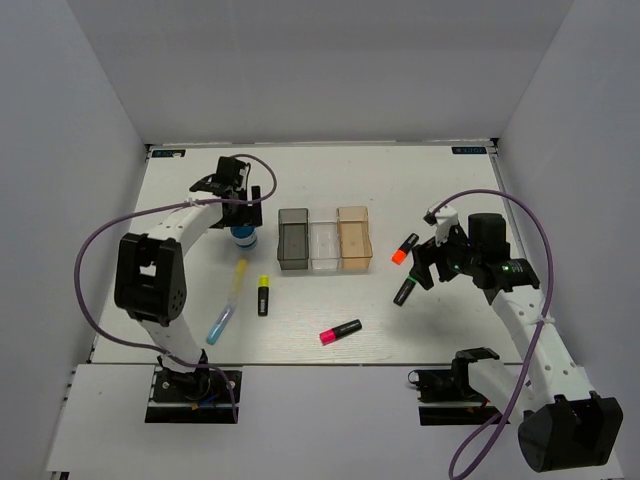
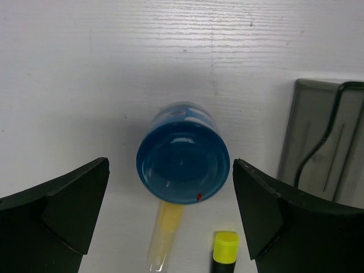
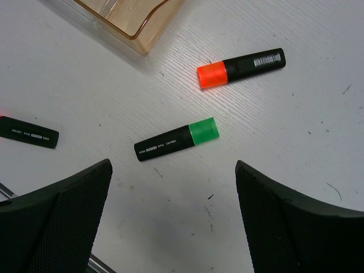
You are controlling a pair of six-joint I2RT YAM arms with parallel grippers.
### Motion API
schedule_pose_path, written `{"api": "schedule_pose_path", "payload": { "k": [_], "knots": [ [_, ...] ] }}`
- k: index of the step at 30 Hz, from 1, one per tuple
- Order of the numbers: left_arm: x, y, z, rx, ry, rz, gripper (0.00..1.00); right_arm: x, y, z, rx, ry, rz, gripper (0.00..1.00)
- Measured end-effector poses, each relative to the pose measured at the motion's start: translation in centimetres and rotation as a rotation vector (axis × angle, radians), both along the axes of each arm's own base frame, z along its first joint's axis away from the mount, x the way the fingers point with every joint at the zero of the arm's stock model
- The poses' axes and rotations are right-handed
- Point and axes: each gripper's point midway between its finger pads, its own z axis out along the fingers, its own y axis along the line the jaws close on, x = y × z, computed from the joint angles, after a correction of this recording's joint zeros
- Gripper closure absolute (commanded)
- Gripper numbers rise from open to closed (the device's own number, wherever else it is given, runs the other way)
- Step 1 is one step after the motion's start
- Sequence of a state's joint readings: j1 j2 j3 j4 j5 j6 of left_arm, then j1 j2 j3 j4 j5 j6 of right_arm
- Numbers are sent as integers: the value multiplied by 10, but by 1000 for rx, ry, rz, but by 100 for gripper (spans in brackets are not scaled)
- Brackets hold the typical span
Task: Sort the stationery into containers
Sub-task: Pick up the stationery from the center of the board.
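Blue tub stands on the bench [image 1: 400,180] toward the far left corner, beside the grey bin [image 1: 293,240]. My left hand [image 2: 170,170] hangs wide over it. My right hand [image 3: 173,168] is wide too, above the green-capped highlighter [image 3: 176,141] near the right edge.

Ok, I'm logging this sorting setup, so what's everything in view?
bins: three, smoky grey, clear, orange; joined row mid-table
tub: one, blue; left of bins
slim pens: seemingly two, pale yellow, light blue; end to end by tub
yellow-capped highlighter: one, black; beside pens
pink-capped highlighter: one, black; near-centre
orange-capped highlighter: one, black; right of bins
green-capped highlighter: one, black; beside orange-capped
table: one, white
left gripper: black, open; over tub
right gripper: black, open; over green-capped highlighter
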State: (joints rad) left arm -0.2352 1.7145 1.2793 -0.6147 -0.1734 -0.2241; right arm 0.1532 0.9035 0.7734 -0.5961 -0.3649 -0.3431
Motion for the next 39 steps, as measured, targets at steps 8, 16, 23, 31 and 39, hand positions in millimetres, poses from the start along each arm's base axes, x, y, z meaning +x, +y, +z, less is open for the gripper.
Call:
{"api": "schedule_pose_path", "payload": {
  "k": [8, 16, 23, 31, 39],
  "knots": [
    [9, -2, -25, 17, 67, -1, 0, 0, 0, -2, -31, -4, -1, 10],
    [9, -3, -28, 8, 70, 6, 11, 1, 0, -5, -59, -2, 0, 10],
    [6, -7, -29, -16, 85, 15, 5, 1, -1, -7, -79, -2, -6, 10],
    [-4, -7, -36, -23, 119, 26, 11, 2, -3, -7, -87, -4, -13, 10],
    [-5, -7, -36, -25, 125, 26, 77, 3, -4, -8, -92, -6, -19, 10]
  ]
}}
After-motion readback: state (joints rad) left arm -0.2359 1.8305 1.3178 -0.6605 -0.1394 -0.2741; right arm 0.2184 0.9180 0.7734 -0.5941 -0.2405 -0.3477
